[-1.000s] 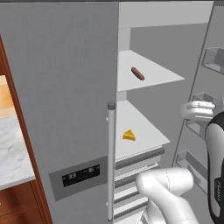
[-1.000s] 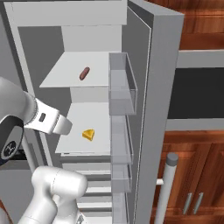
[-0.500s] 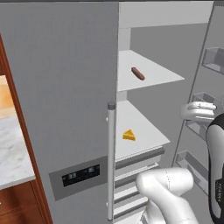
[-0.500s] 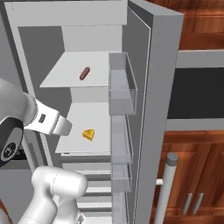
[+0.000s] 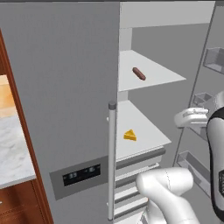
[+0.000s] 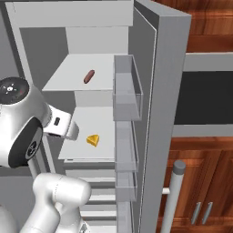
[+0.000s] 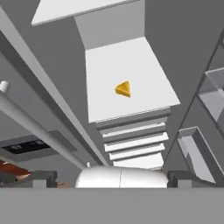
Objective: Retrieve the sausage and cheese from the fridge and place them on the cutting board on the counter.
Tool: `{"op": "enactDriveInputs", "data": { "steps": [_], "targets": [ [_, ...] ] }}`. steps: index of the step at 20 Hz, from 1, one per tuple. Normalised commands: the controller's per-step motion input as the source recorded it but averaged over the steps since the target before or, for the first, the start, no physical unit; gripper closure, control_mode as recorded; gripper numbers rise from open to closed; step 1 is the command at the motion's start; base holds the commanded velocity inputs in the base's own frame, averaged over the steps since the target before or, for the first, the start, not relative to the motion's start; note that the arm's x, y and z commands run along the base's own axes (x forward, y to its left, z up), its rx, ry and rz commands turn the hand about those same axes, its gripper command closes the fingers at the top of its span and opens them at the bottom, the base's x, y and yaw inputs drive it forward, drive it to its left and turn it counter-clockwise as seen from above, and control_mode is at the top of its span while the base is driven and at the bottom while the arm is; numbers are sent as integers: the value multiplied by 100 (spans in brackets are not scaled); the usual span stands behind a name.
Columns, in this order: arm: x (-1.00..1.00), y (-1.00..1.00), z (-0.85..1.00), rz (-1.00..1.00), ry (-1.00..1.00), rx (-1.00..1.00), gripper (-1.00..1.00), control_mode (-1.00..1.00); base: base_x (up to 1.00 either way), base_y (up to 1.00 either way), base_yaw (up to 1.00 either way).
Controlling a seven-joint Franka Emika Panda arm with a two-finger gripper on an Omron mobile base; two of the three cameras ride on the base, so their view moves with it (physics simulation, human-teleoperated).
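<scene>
The fridge (image 5: 65, 109) stood open — the sausage (image 5: 139, 73) on the upper shelf above centre, the cheese (image 5: 129, 135) mid-frame on the shelf below. The gripper (image 7: 111, 177) was wide open — empty.

The arm's white wrist (image 5: 192, 117) has crept slightly left at right centre of the left base view.

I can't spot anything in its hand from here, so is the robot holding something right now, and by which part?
Nothing is held. The jaws stand open in front of the fridge; the cheese lies untouched on the middle shelf and the sausage on the shelf above.
</scene>
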Motion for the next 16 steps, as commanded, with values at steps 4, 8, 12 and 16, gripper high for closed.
{"op": "enactDriveInputs", "data": {
  "steps": [4, 8, 12, 16],
  "targets": [
    [6, 29, -36, 15, 10, -4, -100, -100, 0, 0, 0],
    [0, 38, -36, 6, 2, -9, -100, -100, 0, 0, 0],
    [0, 10, -23, 0, 3, 0, -100, -100, 0, 0, 0],
    [15, 0, -32, 0, 6, -3, -100, -100, 0, 0, 0]
  ]
}}
